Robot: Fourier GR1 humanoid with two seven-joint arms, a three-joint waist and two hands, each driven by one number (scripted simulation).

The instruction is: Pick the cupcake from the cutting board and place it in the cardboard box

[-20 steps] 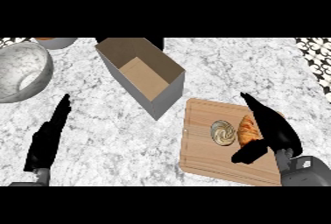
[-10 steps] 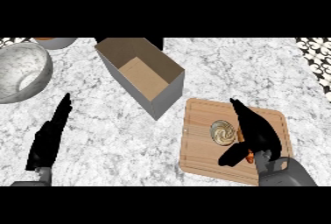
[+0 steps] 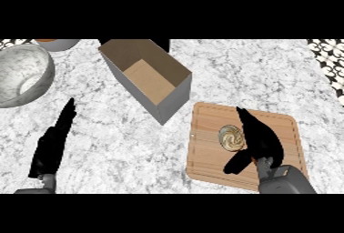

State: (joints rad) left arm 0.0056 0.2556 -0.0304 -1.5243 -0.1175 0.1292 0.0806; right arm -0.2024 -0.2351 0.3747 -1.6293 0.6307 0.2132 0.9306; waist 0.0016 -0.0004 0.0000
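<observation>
Nearest us, our right hand (image 3: 259,141) lies over the cutting board (image 3: 208,159), fingers straight and thumb spread, just beside the cupcake (image 3: 230,137) that sits on the wood. Our left hand (image 3: 52,144) rests open at the left. Beyond stands the cardboard box (image 3: 148,77), then a marbled bowl (image 3: 20,75).

cupcake (image 3: 232,137) on cutting board (image 3: 211,159), cardboard box (image 3: 149,77) behind-left

I count one cupcake (image 3: 232,137); one cutting board (image 3: 208,164); one cardboard box (image 3: 149,77); two bowls, the big one (image 3: 23,75) and one (image 3: 57,43) at the frame's upper left; two hands, left (image 3: 52,144) and right (image 3: 259,139).
</observation>
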